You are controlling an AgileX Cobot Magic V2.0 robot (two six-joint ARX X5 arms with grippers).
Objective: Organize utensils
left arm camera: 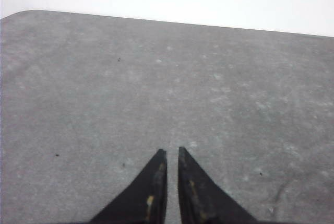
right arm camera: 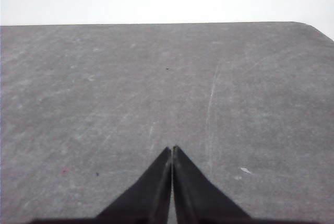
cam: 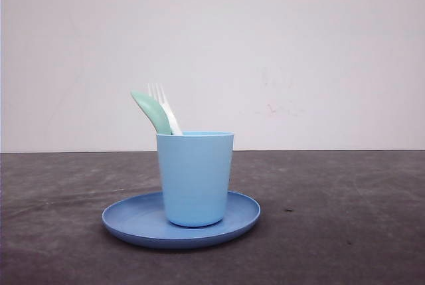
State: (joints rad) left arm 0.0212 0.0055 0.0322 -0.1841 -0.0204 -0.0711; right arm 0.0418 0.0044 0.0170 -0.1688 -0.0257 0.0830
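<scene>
Standing upright: the fork (cam: 161, 102) and the spoon (cam: 151, 111) lean together in the cup (cam: 195, 177), heads up and tipped toward the left rim, so that the cup wall props them and keeps them from sliding flat.
Cup and plate: the light blue cup sits on the round blue plate (cam: 133, 222), a little right of the plate's middle, near the centre of the dark table (cam: 345, 232); stacking them this way gathers the set in one spot.
Task reading: judged from this layout, both utensils look sorted into the cup already, with little left to do.
Left gripper: the left gripper (left arm camera: 172, 153) hangs over bare table, tips nearly together with a narrow slit between them, and it grips nothing.
Right gripper: the right gripper (right arm camera: 171, 150) is pressed closed, tip against tip, with nothing between, also over bare table.
Why apart: both seem parked away from the set, which leaves the cup undisturbed.
Hidden: the handles of the fork and the spoon are inside the opaque cup, so where they rest on its floor cannot be told.
Hard to make out: whether the fork and the spoon touch each other above the rim is unclear; they overlap in the front view.
</scene>
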